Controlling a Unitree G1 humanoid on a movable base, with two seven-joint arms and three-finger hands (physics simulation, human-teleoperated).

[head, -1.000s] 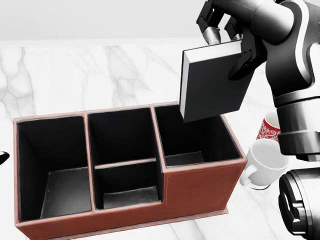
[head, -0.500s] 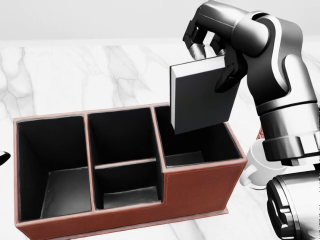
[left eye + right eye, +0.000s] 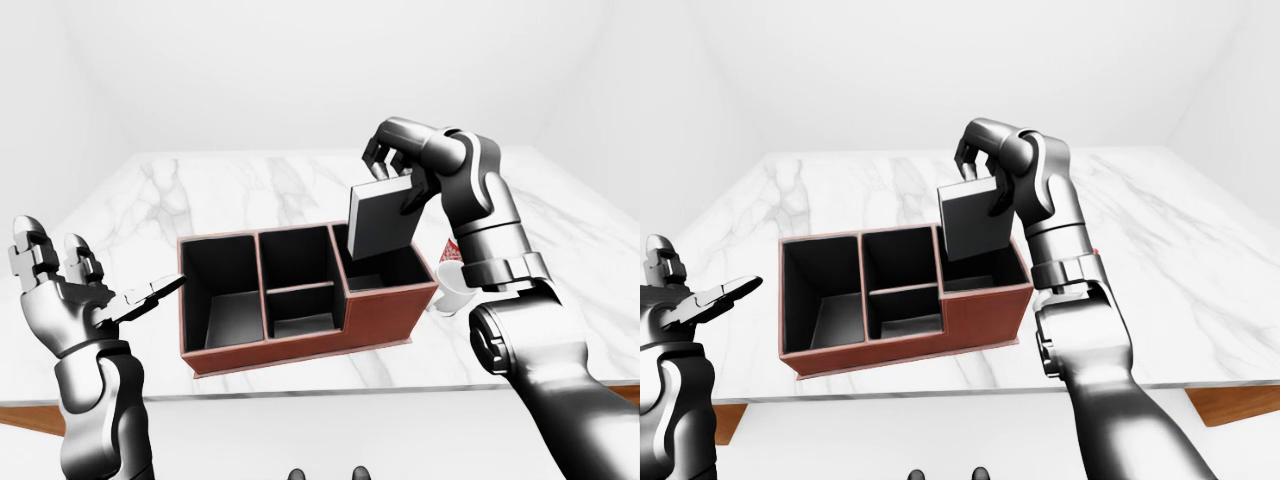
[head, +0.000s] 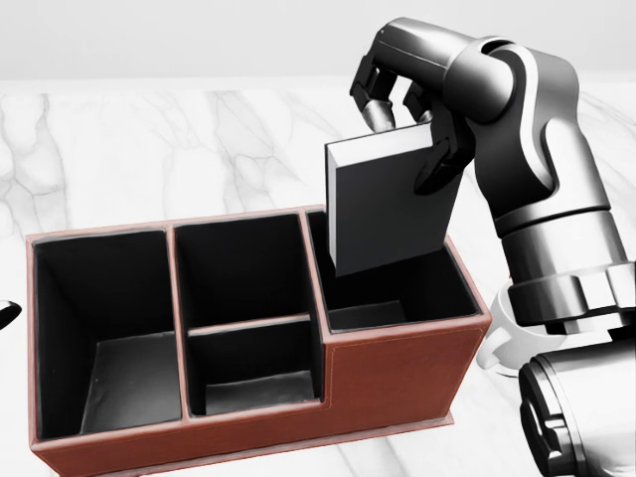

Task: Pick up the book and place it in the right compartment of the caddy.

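The dark grey book (image 4: 388, 204) with a pale page edge hangs nearly upright, its lower edge dipping into the caddy's right compartment (image 4: 393, 288). My right hand (image 4: 397, 99) is shut on the book's top edge, fingers curled over it. The brown caddy (image 4: 397, 373) with black lining stands on the marble table; its left and middle compartments hold nothing. In the left-eye view my left hand (image 3: 70, 290) is raised to the left of the caddy, fingers spread, holding nothing.
A white mug (image 3: 452, 285) and a red patterned cup (image 3: 448, 250) stand just right of the caddy, mostly hidden by my right forearm. The marble table (image 3: 250, 185) stretches away toward the top of the view; its near edge (image 3: 300, 395) runs below the caddy.
My right hand has carried the book leftward and down; its lower edge now dips into the right compartment. The forearm now covers the mug and the cup. The left hand has stayed put.
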